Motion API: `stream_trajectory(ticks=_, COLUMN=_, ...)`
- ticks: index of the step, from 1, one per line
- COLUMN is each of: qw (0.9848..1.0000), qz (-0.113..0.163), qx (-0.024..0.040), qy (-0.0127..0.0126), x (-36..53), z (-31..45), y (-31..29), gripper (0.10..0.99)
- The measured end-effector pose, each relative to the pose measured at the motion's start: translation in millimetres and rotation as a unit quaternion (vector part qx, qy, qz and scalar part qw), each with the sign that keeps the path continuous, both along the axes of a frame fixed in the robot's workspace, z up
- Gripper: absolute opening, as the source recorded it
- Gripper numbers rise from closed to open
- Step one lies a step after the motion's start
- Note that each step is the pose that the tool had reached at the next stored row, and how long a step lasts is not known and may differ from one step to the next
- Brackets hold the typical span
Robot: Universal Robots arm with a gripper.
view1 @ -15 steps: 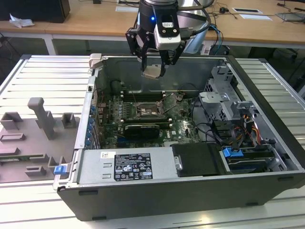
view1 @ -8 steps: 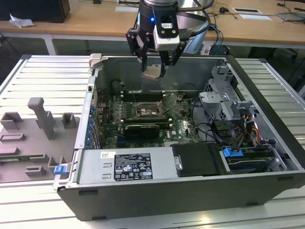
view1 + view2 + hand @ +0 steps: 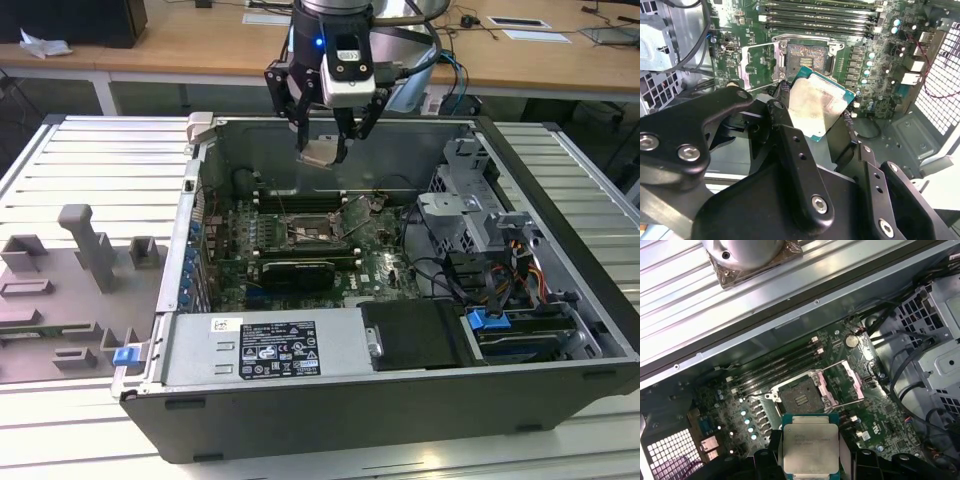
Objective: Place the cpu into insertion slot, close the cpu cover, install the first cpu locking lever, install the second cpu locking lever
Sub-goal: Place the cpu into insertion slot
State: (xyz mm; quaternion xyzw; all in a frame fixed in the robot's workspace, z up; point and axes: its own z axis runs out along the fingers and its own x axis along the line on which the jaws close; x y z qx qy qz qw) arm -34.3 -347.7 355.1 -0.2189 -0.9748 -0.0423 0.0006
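1. Gripping the cpu (image 3: 817,107), a small flat square chip with a pale silvery-beige metal top and a teal-green border, the black metal gripper (image 3: 326,146) has its fingers pressed against 2 opposite sides of the chip.
2. The chip hangs in the air, tilted in the second wrist view, and its metal top looks dull and smudged. It touches nothing but the fingers.
3. It is held over the open grey computer case (image 3: 560,240), well above the green motherboard (image 3: 385,268) on the case floor.
4. Below it is the insertion slot (image 3: 799,397), a small square dark socket with a metal rim. The socket is bare inside, with its contact field showing.
5. The cpu cover (image 3: 757,67), a thin square silvery frame plate with a square window, is swung open and sits just beside the socket.
6. Long narrow black memory slots (image 3: 815,11) run in parallel near the socket.
7. The case rests on a ribbed grey metal table (image 3: 90,170).
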Motion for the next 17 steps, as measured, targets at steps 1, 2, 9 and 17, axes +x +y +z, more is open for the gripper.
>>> stream_trajectory(ticks=1, qw=1.0, qz=-0.002, qx=0.0, qy=0.0, x=0.0, z=-0.4, y=0.0, gripper=0.537)
stream_trajectory(ticks=2, qw=1.0, qz=-0.003, qx=0.0, qy=0.0, x=0.0, z=-0.6, y=0.0, gripper=0.537)
stream_trajectory(ticks=9, qw=0.9999, qz=-0.014, qx=-0.0004, qy=0.0, x=0.0, z=-1.7, y=0.0, gripper=0.537)
stream_trajectory(ticks=17, qw=0.9994, qz=-0.034, qx=-0.0005, qy=0.0, x=-0.5, z=-4.7, y=0.0, gripper=0.537)
